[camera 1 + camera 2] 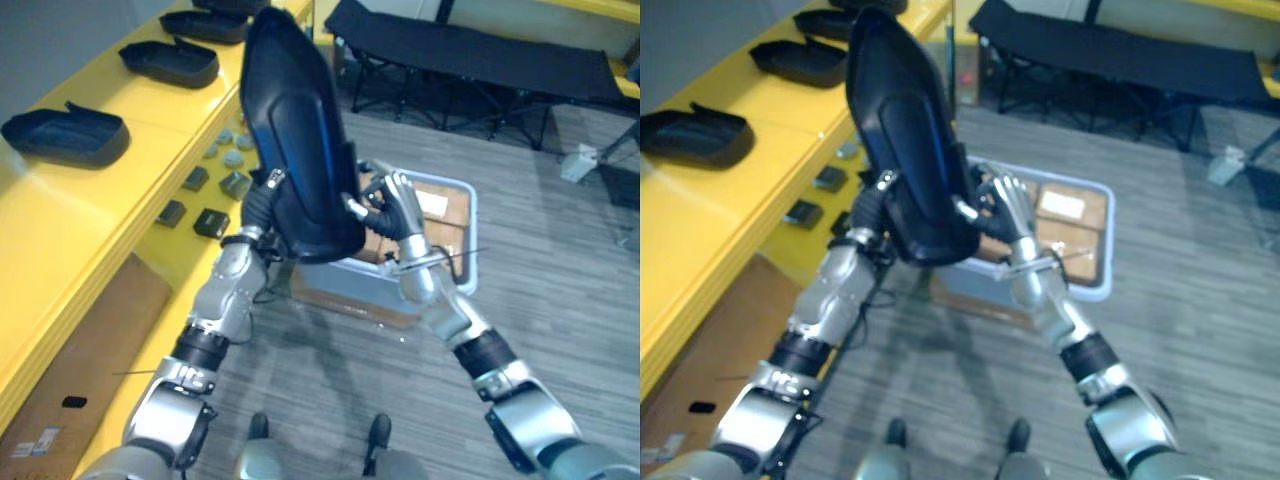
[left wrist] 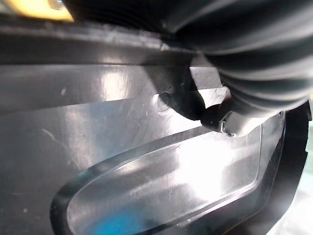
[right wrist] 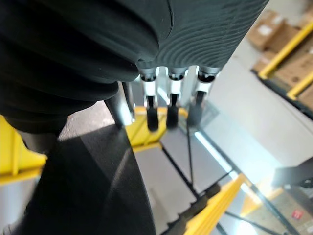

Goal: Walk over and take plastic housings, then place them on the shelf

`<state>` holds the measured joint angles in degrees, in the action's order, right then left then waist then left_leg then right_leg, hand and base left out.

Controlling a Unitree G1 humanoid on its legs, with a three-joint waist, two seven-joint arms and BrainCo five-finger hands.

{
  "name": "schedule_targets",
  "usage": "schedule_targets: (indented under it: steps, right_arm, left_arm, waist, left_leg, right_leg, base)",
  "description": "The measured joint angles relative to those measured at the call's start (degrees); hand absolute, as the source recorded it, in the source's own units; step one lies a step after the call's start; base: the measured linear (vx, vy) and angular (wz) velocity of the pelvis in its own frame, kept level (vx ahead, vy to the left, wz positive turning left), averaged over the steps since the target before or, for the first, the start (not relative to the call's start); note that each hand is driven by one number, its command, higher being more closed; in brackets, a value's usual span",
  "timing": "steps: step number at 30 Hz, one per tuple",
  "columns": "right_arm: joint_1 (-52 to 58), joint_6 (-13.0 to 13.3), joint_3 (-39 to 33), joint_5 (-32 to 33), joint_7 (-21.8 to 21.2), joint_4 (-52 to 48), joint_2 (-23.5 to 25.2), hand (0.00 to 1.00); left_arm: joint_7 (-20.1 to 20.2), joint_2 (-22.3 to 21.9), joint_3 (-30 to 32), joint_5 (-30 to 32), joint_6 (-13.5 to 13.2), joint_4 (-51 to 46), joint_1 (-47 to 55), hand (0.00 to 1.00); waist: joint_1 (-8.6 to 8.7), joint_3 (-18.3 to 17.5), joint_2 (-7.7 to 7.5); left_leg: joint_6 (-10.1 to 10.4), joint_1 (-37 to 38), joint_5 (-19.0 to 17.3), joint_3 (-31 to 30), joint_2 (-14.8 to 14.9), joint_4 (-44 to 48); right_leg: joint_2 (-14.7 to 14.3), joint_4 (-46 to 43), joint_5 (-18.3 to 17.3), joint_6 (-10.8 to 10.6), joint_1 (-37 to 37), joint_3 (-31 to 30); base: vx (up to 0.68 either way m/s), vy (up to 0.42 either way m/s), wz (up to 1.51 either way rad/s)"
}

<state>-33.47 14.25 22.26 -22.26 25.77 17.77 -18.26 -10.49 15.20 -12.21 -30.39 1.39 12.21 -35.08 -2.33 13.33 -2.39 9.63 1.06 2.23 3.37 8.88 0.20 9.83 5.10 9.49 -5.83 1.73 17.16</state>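
Observation:
A large black plastic housing [image 1: 295, 130] stands upright in the air between my two hands, its glossy inner face towards me. My left hand [image 1: 262, 198] grips its lower left edge; the thumb [image 2: 229, 125] presses on the inner face and the fingers lie behind the rim. My right hand [image 1: 398, 205] rests against the lower right edge with its thumb on the face. Its fingers [image 3: 171, 105] reach out straight past the housing [image 3: 83, 186]. The yellow shelf [image 1: 130, 130] runs along my left.
Four more black housings [image 1: 65, 135] [image 1: 170, 60] [image 1: 205, 22] lie on the shelf top, with small dark parts [image 1: 210, 190] on the tier below. A grey bin [image 1: 462, 195] holding cardboard sits on the floor ahead. A black cot [image 1: 480, 50] stands behind it.

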Motion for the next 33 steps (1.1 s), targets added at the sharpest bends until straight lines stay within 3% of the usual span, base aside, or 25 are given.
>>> schedule_targets:
  steps: [3, 8, 13, 21, 27, 30, 33]
  right_arm:
    - [2.8, 2.0, -1.3, 9.9, -3.6, -4.1, 0.7, 0.0]
    - [6.0, 8.5, -6.0, 22.5, -6.5, -15.8, 3.8, 0.0]
    - [9.4, 10.9, -10.9, 25.9, -7.1, -23.8, 4.7, 0.0]
    - [16.6, 10.3, -19.9, 34.9, -8.4, -33.1, 4.7, 0.0]
    - [26.7, 6.3, -28.6, 36.8, -7.1, -35.4, 5.2, 0.0]
    - [33.5, 5.0, -33.0, 38.9, -7.4, -34.1, 8.0, 0.0]
    - [39.3, 4.6, -35.0, 38.8, -6.9, -29.4, 12.0, 0.0]
  left_arm:
    - [-0.7, -1.1, 1.1, 3.1, 0.2, -4.7, 2.6, 1.0]
    - [-2.9, -3.5, 4.2, 13.7, 0.4, -8.5, 6.4, 1.0]
    - [-6.4, -3.5, 7.4, 20.7, 0.4, -9.0, 9.5, 1.0]
    - [-13.0, -4.6, 12.3, 29.4, 0.5, -9.5, 11.1, 1.0]
    - [-17.7, -4.7, 16.3, 31.4, 0.1, -9.4, 13.9, 1.0]
    - [-18.7, -5.0, 18.5, 30.2, -2.7, -9.4, 16.5, 1.0]
    - [-18.7, -7.2, 20.9, 25.3, -7.3, -11.3, 21.8, 1.0]
  waist:
    - [0.19, -1.4, 0.19]
    - [0.82, -3.3, 1.46]
    - [1.74, -4.2, 1.45]
    - [3.18, -5.3, 1.78]
    - [4.89, -6.7, 1.83]
    - [5.03, -6.8, 2.0]
    - [6.13, -7.1, 2.41]
  left_leg:
    - [0.0, 0.0, 0.0, 0.3, 0.0, -0.1]
    - [0.0, 1.9, 0.0, 1.3, -0.1, -1.6]
    - [-0.1, 2.9, -0.1, 2.7, -0.1, -1.9]
    - [0.0, 3.7, -0.1, 4.4, -0.1, -2.8]
    - [-0.1, 4.0, -0.7, 5.5, -0.1, -2.9]
    - [-0.1, 3.9, -0.8, 6.2, -0.2, -3.1]
    - [-0.1, 4.0, -0.8, 6.2, -0.3, -3.6]
  right_leg:
    - [0.0, -0.4, 0.2, -0.3, -0.3, -0.1]
    - [0.0, -0.5, 0.3, -0.5, 0.2, -0.6]
    - [0.0, -0.2, -0.7, -0.7, 0.2, -1.6]
    - [-0.1, -0.5, -0.1, -1.0, -0.6, -3.2]
    - [-0.1, -0.5, -0.1, -1.1, -1.1, -4.0]
    - [-0.2, -0.5, -0.1, -1.1, -1.7, -4.7]
    - [0.0, -0.5, -0.2, -1.3, -1.7, -4.7]
  base:
    - [0.04, 0.007, -0.04]
    - [0.04, 0.01, -0.08]
    - [-0.03, 0.009, -0.14]
    - [0.01, 0.005, -0.1]
    - [0.01, 0.007, -0.08]
    - [0.0, 0.002, -0.11]
    - [0.0, 0.0, 0.0]
